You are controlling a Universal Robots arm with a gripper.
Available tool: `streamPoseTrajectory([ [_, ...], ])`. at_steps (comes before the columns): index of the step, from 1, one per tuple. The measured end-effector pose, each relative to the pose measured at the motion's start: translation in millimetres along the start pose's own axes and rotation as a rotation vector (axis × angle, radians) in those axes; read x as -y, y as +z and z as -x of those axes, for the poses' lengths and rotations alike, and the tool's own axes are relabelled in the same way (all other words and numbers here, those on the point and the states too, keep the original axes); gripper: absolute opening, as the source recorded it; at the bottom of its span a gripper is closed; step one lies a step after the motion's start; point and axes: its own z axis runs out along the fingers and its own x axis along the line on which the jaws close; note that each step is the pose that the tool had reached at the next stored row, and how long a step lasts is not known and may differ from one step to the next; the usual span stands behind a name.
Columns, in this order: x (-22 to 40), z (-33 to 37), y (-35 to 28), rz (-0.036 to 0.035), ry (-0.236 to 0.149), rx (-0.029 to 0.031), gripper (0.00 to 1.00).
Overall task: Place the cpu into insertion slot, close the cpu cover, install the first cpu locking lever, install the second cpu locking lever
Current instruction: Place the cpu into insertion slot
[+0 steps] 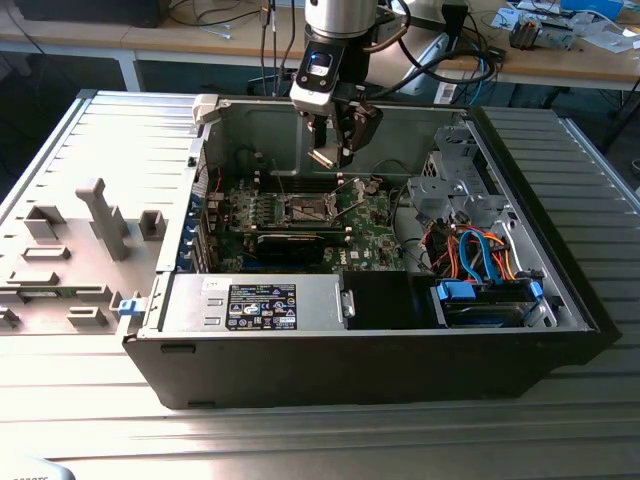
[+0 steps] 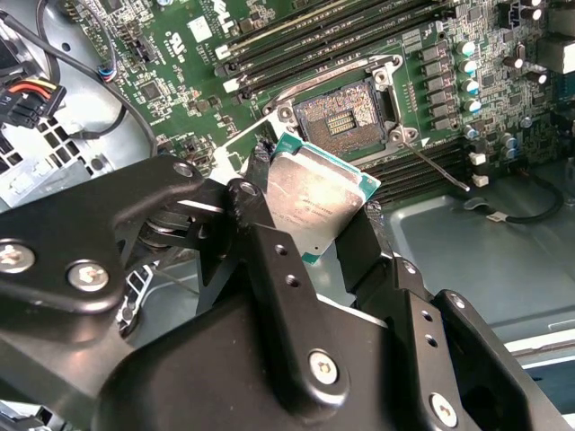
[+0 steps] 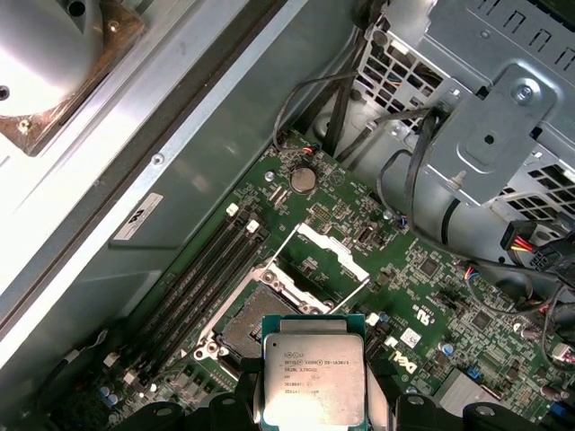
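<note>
My gripper [image 1: 335, 150] hangs inside the open computer case, above the green motherboard [image 1: 365, 215]. It is shut on the cpu [image 2: 314, 193], a flat square chip with a silvery top [image 3: 313, 377], held by two opposite edges between the black fingers [image 2: 247, 206]. The insertion slot [image 2: 346, 117] lies open below it, showing its dark centre [image 3: 252, 325] inside a silver rim. The cpu cover [image 3: 328, 256] is a silver frame swung up off the socket at its hinged edge. A thin wire lever [image 2: 431, 162] sticks out beside the socket.
Memory slots [image 2: 341, 36] run along both sides of the socket. A long black card [image 1: 290, 243] lies in front of it, then the power supply [image 1: 260, 305]. The grey drive cage [image 1: 450, 185] and coloured cables [image 1: 480, 250] fill the case on the exterior view's right.
</note>
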Motion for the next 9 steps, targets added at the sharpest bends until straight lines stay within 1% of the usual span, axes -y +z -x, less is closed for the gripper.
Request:
streamPoseTrajectory([
  [9,0.0,0.0,0.2,-0.0003,0.013,0.0009,0.54],
])
